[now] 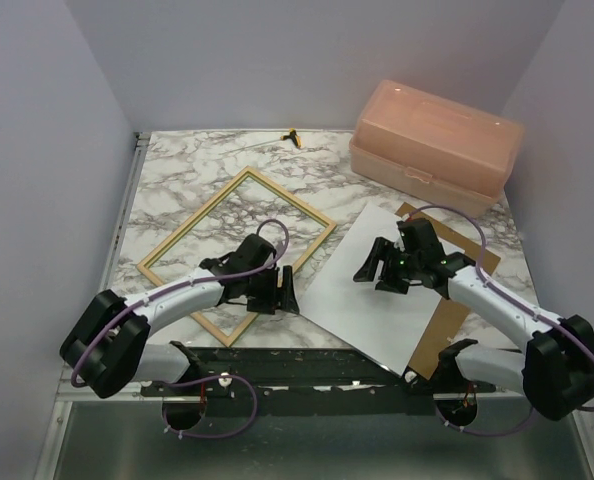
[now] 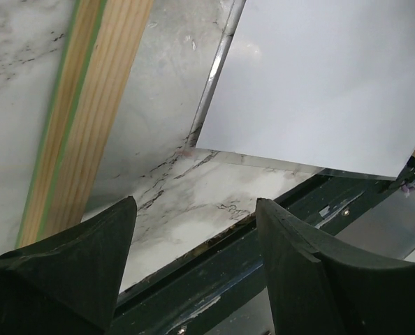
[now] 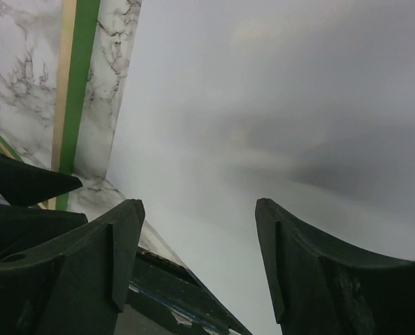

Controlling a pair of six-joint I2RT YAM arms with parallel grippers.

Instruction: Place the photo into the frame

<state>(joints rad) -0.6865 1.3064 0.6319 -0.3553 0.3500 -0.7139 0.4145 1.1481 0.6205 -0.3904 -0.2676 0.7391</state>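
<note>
A veined, marble-patterned table [image 1: 177, 170] is seen. The photo [image 1: 362, 300], a smooth rectangular sheet, is laid white side up on the right, partly over a brown panel [image 1: 445, 325]. The thin-railed frame [image 1: 193, 218] is laid left, grained wood uppermost. The left gripper [image 1: 277, 290] and right gripper [image 1: 382, 270] are spread, nothing grasped.

You'll see your left arm [image 1: 182, 293] and right arm [image 1: 497, 298] share white shells between bulky black joints. A thin purple cable [image 1: 273, 224] loops along each. The left gripper [image 1: 275, 294] and right gripper [image 1: 377, 276] carry matte black, blunt wedge fingers [image 2: 75, 279].
</note>
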